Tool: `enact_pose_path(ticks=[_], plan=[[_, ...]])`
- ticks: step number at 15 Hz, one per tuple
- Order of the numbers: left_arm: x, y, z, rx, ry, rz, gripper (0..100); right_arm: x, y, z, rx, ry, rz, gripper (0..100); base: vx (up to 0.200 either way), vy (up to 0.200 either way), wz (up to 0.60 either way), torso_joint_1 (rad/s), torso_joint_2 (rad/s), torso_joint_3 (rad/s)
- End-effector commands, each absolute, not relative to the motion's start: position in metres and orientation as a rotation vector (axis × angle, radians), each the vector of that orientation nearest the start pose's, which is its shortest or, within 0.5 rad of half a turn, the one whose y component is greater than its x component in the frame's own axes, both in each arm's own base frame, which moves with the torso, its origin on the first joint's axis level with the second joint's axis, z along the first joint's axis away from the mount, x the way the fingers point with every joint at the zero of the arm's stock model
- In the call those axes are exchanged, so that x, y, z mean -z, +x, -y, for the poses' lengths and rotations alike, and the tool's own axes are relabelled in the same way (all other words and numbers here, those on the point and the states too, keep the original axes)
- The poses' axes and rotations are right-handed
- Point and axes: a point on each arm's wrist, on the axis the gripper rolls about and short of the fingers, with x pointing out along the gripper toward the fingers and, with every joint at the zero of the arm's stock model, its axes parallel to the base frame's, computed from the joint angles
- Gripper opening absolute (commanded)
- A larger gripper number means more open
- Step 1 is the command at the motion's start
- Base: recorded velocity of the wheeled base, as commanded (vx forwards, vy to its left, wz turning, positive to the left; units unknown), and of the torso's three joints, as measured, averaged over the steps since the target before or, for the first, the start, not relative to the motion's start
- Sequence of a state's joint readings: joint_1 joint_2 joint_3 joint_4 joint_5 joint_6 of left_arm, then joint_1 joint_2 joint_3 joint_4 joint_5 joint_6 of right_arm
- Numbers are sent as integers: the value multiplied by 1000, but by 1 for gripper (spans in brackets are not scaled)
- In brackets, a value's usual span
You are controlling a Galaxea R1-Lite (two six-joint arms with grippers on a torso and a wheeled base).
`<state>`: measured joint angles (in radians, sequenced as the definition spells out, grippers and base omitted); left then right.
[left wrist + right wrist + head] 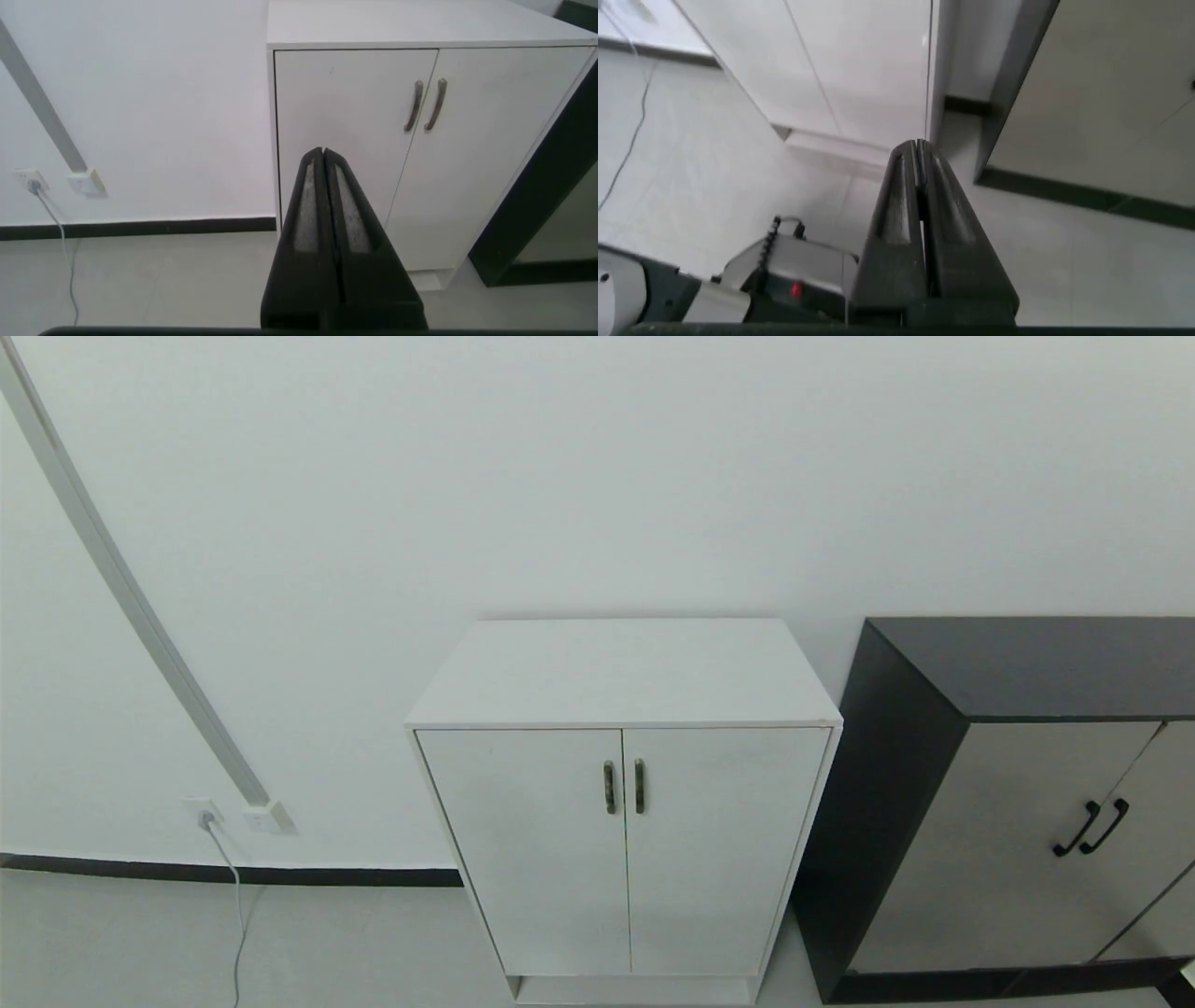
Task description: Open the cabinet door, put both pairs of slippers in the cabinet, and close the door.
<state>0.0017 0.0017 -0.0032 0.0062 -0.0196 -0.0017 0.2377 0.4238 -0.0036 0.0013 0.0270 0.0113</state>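
Note:
A white two-door cabinet (624,821) stands against the wall with both doors closed and two dark vertical handles (624,787) side by side at the centre seam. My left gripper (323,159) is shut with nothing in it, held in front of the cabinet's left door (350,140), some way off from it. My right gripper (920,149) is also shut and empty, low above the floor near the white cabinet's bottom corner (868,140).
A black cabinet with grey doors (1018,803) stands right beside the white one. A wall socket with a cable (210,821) and a slanted wall conduit (121,588) are to the left. Open grey floor (233,943) lies in front.

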Motion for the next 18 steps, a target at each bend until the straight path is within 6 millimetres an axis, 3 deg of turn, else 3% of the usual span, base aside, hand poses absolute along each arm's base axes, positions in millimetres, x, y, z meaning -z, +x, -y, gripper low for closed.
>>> enact_pose_path(ticks=[1,5,11,14,18], plan=[[-76,-23,0,18,-2,-5,0,-79,4,-1,-249,-25,-347,0,0,0,0,0,0,0],[-76,-23,0,18,-2,-5,0,-78,-7,0,-100,4,-204,0,0,0,0,0,0,0],[-76,-23,0,18,-2,-5,0,-76,-22,0,-34,20,-16,0,0,0,0,0,0,0],[-76,-23,0,18,0,-5,0,-77,-23,2,75,88,12,0,0,0,0,0,0,0],[-76,-23,0,18,0,-5,0,-77,-23,2,72,82,11,0,0,0,0,0,0,0]])
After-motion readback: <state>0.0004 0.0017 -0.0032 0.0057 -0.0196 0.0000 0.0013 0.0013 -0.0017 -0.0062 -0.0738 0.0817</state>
